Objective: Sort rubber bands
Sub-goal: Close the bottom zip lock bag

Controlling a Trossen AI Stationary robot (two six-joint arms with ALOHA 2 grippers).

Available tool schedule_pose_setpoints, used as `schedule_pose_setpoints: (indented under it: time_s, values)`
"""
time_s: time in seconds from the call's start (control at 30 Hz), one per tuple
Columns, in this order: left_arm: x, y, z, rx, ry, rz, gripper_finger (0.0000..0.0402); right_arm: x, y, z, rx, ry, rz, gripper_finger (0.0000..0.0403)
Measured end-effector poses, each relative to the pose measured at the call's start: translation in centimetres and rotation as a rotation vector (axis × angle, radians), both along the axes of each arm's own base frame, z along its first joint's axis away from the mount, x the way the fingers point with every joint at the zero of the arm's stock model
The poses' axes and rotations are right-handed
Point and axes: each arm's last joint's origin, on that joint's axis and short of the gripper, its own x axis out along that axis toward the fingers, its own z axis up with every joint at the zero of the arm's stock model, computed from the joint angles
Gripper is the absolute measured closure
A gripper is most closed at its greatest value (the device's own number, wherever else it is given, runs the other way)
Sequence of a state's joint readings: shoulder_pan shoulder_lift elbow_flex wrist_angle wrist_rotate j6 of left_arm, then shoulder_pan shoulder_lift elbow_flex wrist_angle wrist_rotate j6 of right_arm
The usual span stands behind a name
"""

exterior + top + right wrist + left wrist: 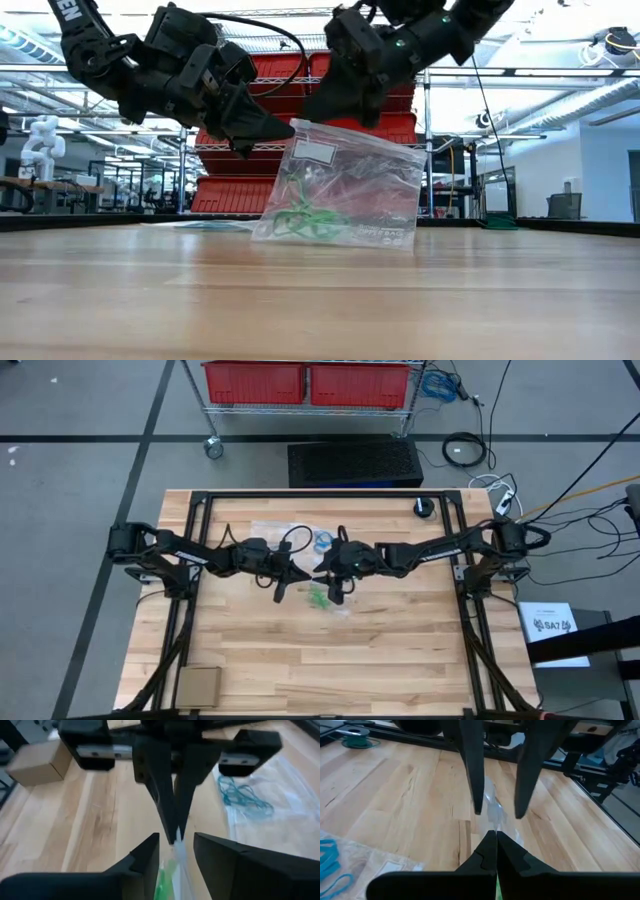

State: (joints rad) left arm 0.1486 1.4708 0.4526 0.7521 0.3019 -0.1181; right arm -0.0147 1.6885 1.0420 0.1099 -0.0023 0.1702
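We have the left gripper (283,130) clamped on the top edge of the clear bag (345,185), holding it upright on the desk (320,300) at mid-frame in the low view. The right gripper (335,108) hangs at the same edge with its jaws apart, the plastic between them but not yet pinched. Green bands (300,218) sit in the bag's bottom; blue bands (323,541) lie in a second bag, upper centre of the high view. We want the right jaws biting the bag's edge, then the left jaws letting go.
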Motion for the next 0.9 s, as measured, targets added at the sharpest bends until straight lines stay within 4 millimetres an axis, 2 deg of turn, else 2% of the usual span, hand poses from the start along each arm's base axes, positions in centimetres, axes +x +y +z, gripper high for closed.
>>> schedule_pose_setpoints:
  time_s: [0.1, 0.2, 0.27, 0.6, 0.8, 0.9]
  values:
    - [0.0, 0.1, 0.0, 0.000, 0.000, 0.002, 0.0401, 0.2, -0.2, -0.1, -0.002, 0.041, -0.006, 0.0323]
    - [0.0, 0.3, 0.0, 0.001, -0.003, 0.011, 0.0401, 0.1, -0.3, -0.2, -0.010, 0.068, -0.003, 0.0376]
    - [-0.1, 0.5, 0.0, 0.001, -0.005, 0.020, 0.0401, 0.0, -0.3, -0.2, -0.015, 0.072, -0.011, 0.0392]
    - [-0.2, 1.2, 0.5, -0.017, -0.034, 0.036, 0.0401, -0.6, -0.3, -0.8, -0.019, 0.165, -0.024, 0.0397]
    - [-0.2, 1.2, 0.5, -0.056, -0.030, 0.043, 0.0401, -0.8, -0.3, -0.3, -0.016, 0.158, -0.026, 0.0397]
    - [-0.2, 0.9, 0.4, -0.087, -0.017, 0.008, 0.0387, -0.7, -0.3, 0.2, -0.022, 0.143, -0.022, 0.0398]
